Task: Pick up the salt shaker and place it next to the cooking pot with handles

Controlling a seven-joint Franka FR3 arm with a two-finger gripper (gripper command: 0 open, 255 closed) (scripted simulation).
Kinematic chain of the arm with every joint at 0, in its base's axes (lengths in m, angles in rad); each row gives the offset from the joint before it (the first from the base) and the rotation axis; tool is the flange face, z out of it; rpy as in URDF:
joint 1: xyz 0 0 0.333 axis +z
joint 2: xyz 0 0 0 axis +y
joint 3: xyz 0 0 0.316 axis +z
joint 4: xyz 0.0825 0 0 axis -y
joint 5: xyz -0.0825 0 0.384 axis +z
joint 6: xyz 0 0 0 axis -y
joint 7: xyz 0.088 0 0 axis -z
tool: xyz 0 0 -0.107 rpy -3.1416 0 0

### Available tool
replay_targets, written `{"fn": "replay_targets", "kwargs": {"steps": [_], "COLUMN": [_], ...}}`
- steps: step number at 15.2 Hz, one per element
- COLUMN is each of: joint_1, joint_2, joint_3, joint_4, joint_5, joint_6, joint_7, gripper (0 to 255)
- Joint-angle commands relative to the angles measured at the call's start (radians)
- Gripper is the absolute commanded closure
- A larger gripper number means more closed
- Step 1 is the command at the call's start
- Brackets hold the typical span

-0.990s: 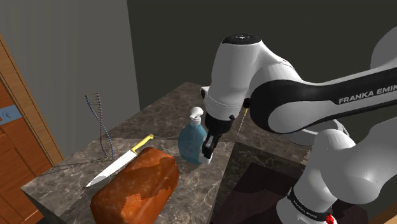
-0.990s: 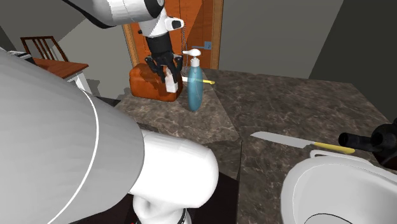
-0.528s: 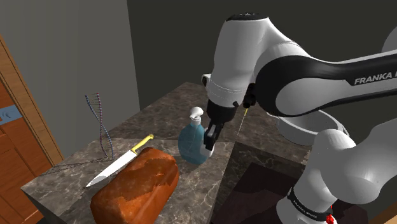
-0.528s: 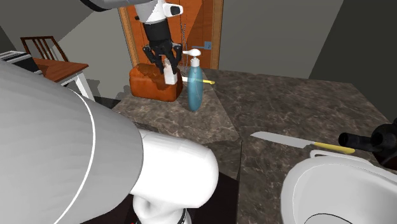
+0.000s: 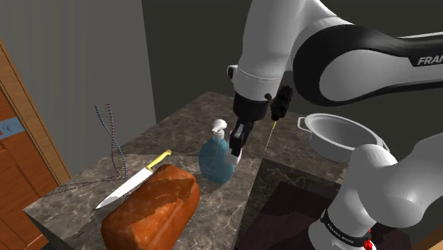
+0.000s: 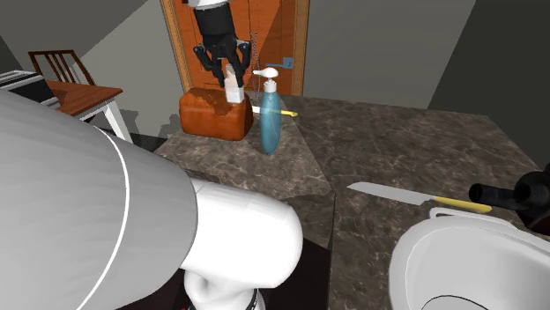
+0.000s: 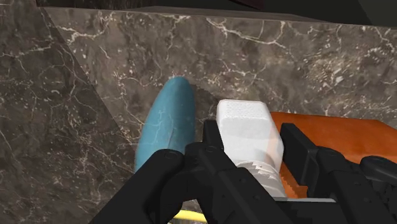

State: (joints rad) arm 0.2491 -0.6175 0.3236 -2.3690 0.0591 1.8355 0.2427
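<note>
The salt shaker (image 7: 249,141), a small white block with a dotted top, is clasped between the two black fingers of the gripper (image 7: 253,153), which are closed against its sides; it carries no label that can be read. In the second exterior view the shaker (image 6: 234,88) hangs in the gripper (image 6: 226,72) clear of the counter, up at the level of the soap bottle's pump and in front of the orange door (image 6: 284,35). In the shoulder view the gripper (image 5: 239,139) and the shaker (image 5: 235,152) sit just beside the blue soap bottle (image 5: 214,160), whose body is plain, with no writing on it. The wrist view looks down past the shaker to the bottle (image 7: 167,127) on one side and the brown bread loaf (image 7: 347,135) on the other. The loaf (image 5: 151,209) lies on the dark marbled counter (image 5: 186,119), with a yellow-handled knife (image 5: 132,182) touching its far side. The pot (image 5: 338,135), pale grey with side handles, stands well apart from the shaker, beyond the arm. The arm's dark forearm bears white lettering (image 5: 429,61) that begins "FR" and runs off the edge.
</note>
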Motion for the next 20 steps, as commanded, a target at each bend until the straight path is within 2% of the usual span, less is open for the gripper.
{"fn": "replay_targets", "kwargs": {"steps": [1, 11, 20], "joint_1": [-0.001, -0.056, -0.149], "joint_2": [0.002, -0.210, -0.303], "joint_3": [-0.001, -0.222, -0.435], "joint_4": [0.017, -0.150, -0.201], "joint_5": [-0.001, -0.094, -0.236], "joint_6": [-0.015, -0.052, -0.072], "joint_7": [0.000, -0.236, -0.456], "gripper": [255, 255, 255]}}
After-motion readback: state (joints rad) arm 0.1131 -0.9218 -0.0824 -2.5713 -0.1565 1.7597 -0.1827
